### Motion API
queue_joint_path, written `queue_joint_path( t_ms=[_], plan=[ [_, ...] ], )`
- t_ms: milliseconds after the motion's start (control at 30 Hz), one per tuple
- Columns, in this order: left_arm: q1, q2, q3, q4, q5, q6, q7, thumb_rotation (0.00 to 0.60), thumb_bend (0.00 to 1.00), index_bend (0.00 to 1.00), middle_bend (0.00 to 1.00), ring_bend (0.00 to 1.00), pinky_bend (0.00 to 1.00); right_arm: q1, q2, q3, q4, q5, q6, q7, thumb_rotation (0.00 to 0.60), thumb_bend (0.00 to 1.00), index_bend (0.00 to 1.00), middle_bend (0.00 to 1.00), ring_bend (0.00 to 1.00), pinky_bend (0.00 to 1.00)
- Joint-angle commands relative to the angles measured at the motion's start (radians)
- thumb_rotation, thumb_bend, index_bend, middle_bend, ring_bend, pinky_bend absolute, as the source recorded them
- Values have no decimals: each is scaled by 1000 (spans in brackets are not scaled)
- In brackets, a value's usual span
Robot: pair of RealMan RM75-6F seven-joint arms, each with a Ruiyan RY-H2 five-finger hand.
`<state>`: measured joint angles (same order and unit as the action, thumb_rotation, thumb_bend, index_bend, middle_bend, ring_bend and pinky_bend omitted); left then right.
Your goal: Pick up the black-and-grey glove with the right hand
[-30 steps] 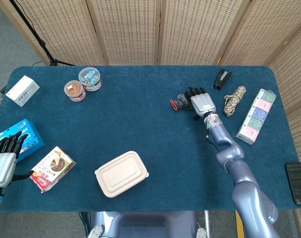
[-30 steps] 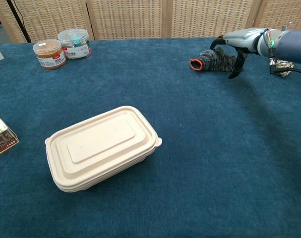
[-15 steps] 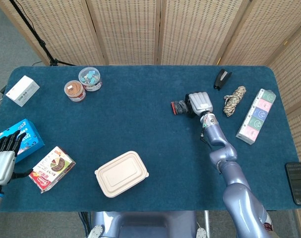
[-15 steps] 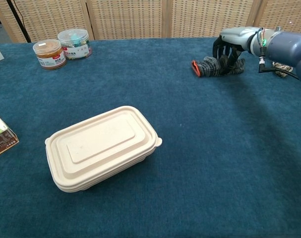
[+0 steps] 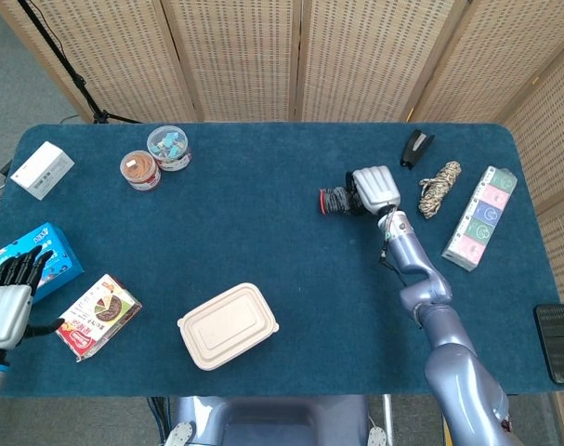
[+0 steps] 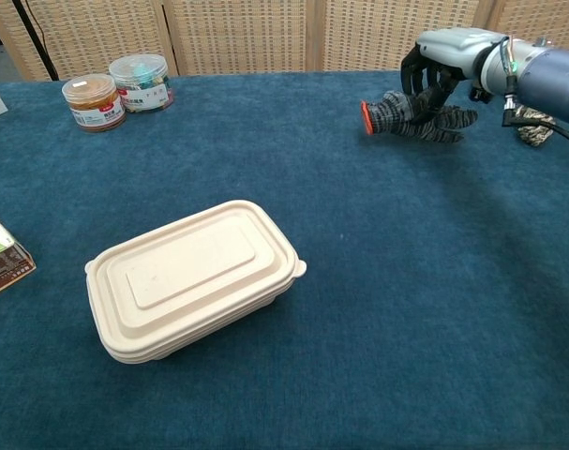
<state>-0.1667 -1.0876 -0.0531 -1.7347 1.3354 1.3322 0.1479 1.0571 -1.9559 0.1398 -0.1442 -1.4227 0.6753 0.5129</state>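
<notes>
The black-and-grey glove (image 6: 406,116), with an orange cuff edge, hangs from my right hand (image 6: 443,58) at the far right of the blue table, lifted a little off the cloth. In the head view the glove (image 5: 335,200) sticks out to the left of the right hand (image 5: 374,188), whose fingers are curled around it. My left hand (image 5: 7,299) hovers at the table's left edge, fingers apart and holding nothing, beside a blue box (image 5: 42,256).
A beige lidded food container (image 6: 190,277) sits in the front middle. Two small jars (image 6: 120,89) stand far left. A snack packet (image 5: 99,316), a white box (image 5: 42,169), a rope bundle (image 5: 439,188), a black stapler (image 5: 416,145) and a pastel box strip (image 5: 481,218) lie around.
My right hand closed its fingers over the glove and has raised it slightly off the table. The left hand stayed where it was.
</notes>
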Motion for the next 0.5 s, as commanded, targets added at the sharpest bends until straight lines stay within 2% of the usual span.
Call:
queue_joint_path(
  t_ms=[33, 267, 400, 500],
  plan=[
    [-2, 0, 3, -1, 5, -3, 3, 600, 0, 0, 0, 0, 0, -18, 25, 5, -31, 1, 36, 44, 600, 261, 576, 591, 521, 544],
    [-26, 12, 18, -3, 48, -39, -4, 600, 0, 0, 0, 0, 0, -71, 109, -10, -148, -23, 161, 113, 600, 270, 578, 593, 523, 544],
    [-58, 28, 22, 8, 84, -82, -27, 600, 0, 0, 0, 0, 0, -95, 184, -19, -283, -42, 234, 106, 600, 272, 579, 593, 523, 544],
    [-103, 44, 20, 26, 121, -137, -64, 600, 0, 0, 0, 0, 0, -112, 267, -19, -460, -54, 284, 56, 600, 278, 579, 593, 523, 544]
  ],
)
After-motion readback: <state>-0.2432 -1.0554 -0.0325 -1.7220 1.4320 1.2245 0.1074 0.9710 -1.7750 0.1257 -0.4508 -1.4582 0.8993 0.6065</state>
